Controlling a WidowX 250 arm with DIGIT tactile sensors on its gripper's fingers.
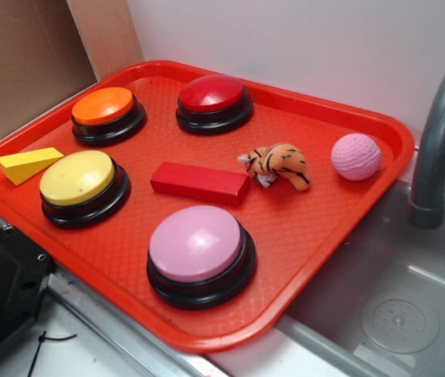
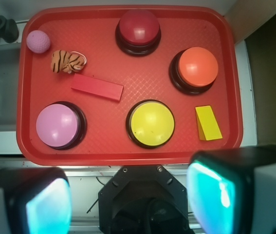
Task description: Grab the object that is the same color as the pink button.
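The small pink dimpled ball (image 1: pixel 356 156) lies near the far right corner of the red tray (image 1: pixel 340 228); from the wrist camera the ball (image 2: pixel 38 41) is at the tray's (image 2: pixel 103 153) top left corner. The pink button (image 1: pixel 198 254) with its black base stands at the tray's near edge, and in the wrist view the pink button (image 2: pixel 58 125) is at lower left. My gripper (image 2: pixel 128 200) hovers high above, off the tray's near side, open, with nothing between its teal-lit fingers (image 2: pixel 211 197). The gripper is out of the exterior view.
On the tray also stand a red button (image 1: pixel 213 103), an orange button (image 1: pixel 107 115) and a yellow button (image 1: pixel 82 187), plus a red block (image 1: pixel 199 182), a yellow wedge (image 1: pixel 27 164) and a plush tiger (image 1: pixel 279 164) beside the ball. A grey faucet (image 1: pixel 439 149) and sink (image 1: pixel 387 306) sit at right.
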